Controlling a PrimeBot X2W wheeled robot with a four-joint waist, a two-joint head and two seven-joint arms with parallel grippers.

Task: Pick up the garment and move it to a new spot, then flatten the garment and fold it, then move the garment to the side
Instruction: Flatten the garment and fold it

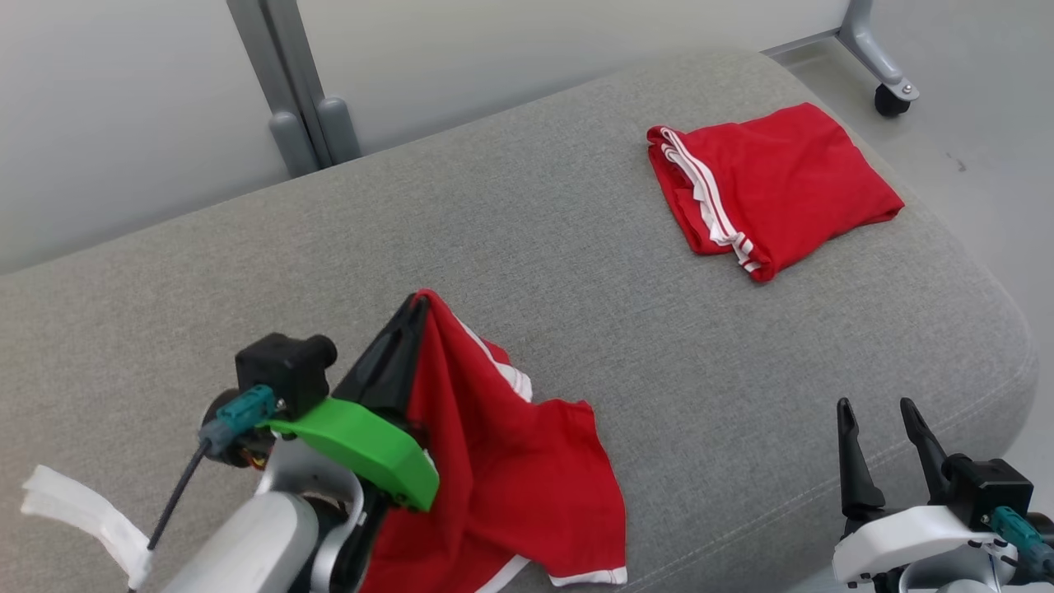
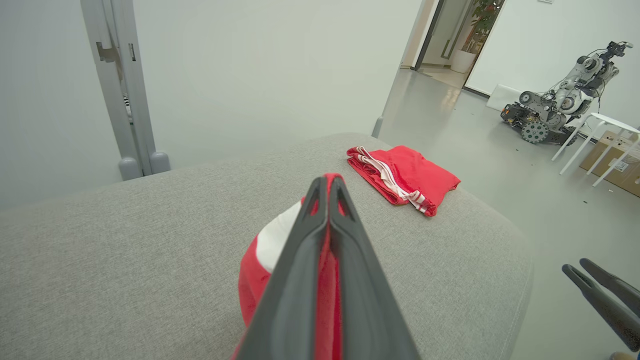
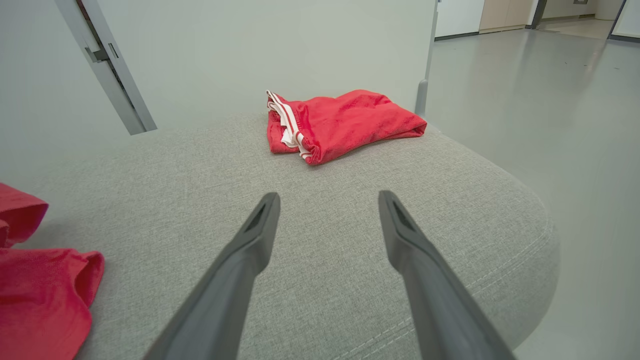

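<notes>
My left claw (image 1: 420, 301): pressed together on a pinch of red cloth. In the left wrist view the fabric shows between the two dark fingers (image 2: 300, 260), right up to their tips.
The garment (image 1: 510, 469): red with white trim, at the near left of the seat. It hangs from the tips of my left claw like a small tent and its lower part spreads over the upholstery, with a white-edged hem lying nearest me.
My right claw (image 1: 874, 405): spread wide with nothing between the fingers. It is above the near right edge of the seat, pointing toward the far side and well apart from the garment.
The seat (image 1: 576, 288): grey woven upholstery with rounded corners. A stitched seam runs along its near right edge.
The folded garment (image 1: 774, 185): a second red piece with white stripes, folded to a rough square at the far right of the seat, well apart from both claws. The striped edges face left.
The frame post (image 1: 305, 123): a grey metal upright beyond the far left edge of the seat, against a pale wall.
The caster (image 1: 889, 99): a dark wheel on a grey leg, on the floor past the far right corner.
The other robot (image 2: 560, 110): low on the floor far off to the right in the left wrist view, near a white table (image 2: 610, 125).
</notes>
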